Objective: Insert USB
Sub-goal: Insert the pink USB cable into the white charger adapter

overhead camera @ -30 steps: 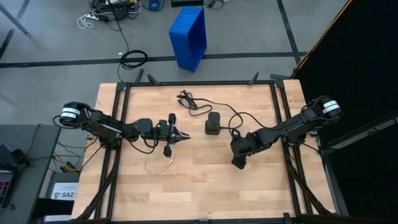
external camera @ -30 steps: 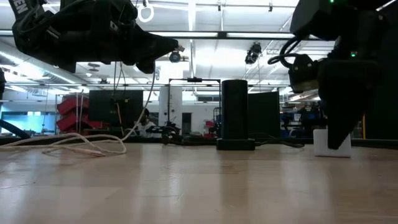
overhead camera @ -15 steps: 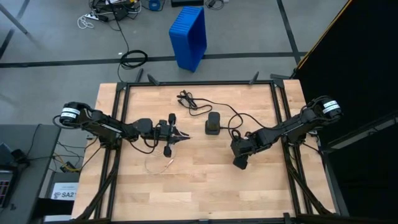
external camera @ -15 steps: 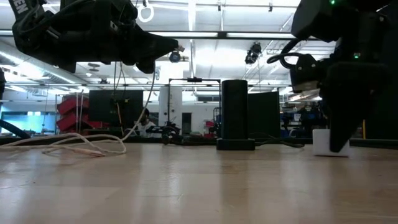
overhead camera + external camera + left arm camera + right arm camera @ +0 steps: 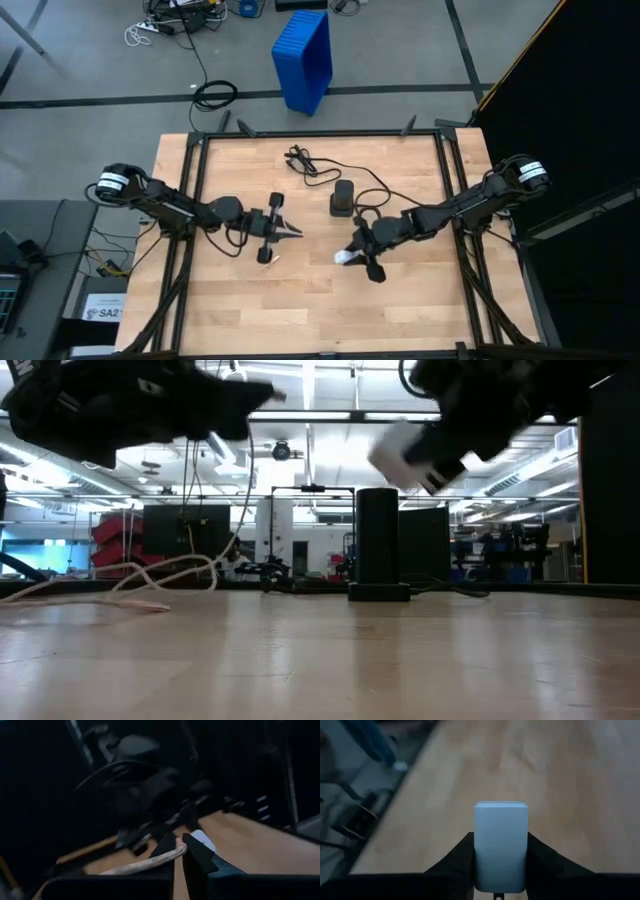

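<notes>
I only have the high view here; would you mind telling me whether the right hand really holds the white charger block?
Observer: Yes. The right wrist view shows the white charger block clamped between the right hand's two fingers.
Operator: Thank you. Is it off the table?
Observer: It is; in the low view it hangs well above the wooden table.
Operator: And the left hand?
Observer: The left wrist view shows the left hand shut on a pale cable.

text: "SA2…" — seemingly, cut off | on: white label (image 5: 100, 311) — beside table's left frame
</notes>
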Robot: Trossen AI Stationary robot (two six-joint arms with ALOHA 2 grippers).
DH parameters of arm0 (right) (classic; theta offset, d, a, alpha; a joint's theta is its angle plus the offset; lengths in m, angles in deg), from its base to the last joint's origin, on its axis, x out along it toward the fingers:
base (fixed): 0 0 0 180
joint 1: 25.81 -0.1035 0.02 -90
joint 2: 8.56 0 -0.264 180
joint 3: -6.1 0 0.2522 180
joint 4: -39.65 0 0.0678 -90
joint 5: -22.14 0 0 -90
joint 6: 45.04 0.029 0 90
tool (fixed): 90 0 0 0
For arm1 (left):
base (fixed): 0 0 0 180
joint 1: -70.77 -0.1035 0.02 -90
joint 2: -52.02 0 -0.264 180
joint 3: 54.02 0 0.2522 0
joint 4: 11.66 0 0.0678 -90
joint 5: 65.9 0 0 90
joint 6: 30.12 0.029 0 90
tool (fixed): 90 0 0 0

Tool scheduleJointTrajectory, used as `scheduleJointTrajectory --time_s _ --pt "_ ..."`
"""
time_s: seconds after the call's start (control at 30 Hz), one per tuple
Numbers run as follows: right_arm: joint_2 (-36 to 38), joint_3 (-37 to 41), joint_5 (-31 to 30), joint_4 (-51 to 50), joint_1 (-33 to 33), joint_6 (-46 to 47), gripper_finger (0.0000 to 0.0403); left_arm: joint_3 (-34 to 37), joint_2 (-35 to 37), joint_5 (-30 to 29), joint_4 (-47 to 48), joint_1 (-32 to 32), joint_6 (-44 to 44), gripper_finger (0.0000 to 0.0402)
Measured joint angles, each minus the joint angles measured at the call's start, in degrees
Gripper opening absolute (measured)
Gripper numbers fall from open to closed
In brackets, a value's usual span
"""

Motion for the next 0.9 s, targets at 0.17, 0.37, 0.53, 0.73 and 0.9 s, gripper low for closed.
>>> scheduleJointTrajectory --time_s 0.17,0.37,0.53,0.73,0.9 --pt "0.0 0.0 4.85 5.31 3.37 -1.79 0.0086 -2.63 0.0 0.09 1.8 3.23 5.41 0.0" --pt "0.0 0.0 10.16 7.54 5.68 1.32 0.0086 -7.92 -0.03 0.11 11.29 3.97 12.74 0.0" --pt "0.0 0.0 12.56 7.98 6.51 5.4 0.0086 -13.53 -0.04 -0.27 25.01 2.98 16.68 0.0" --pt "0.0 0.0 14.18 7.95 6.72 8.15 0.0086 -16.25 -0.04 0.36 31.13 2.85 19.39 0.0" --pt "0.0 0.0 12.56 7.07 6.54 10.03 0.0086 -16.27 -0.04 0.48 31.64 2.83 19.48 0.0"
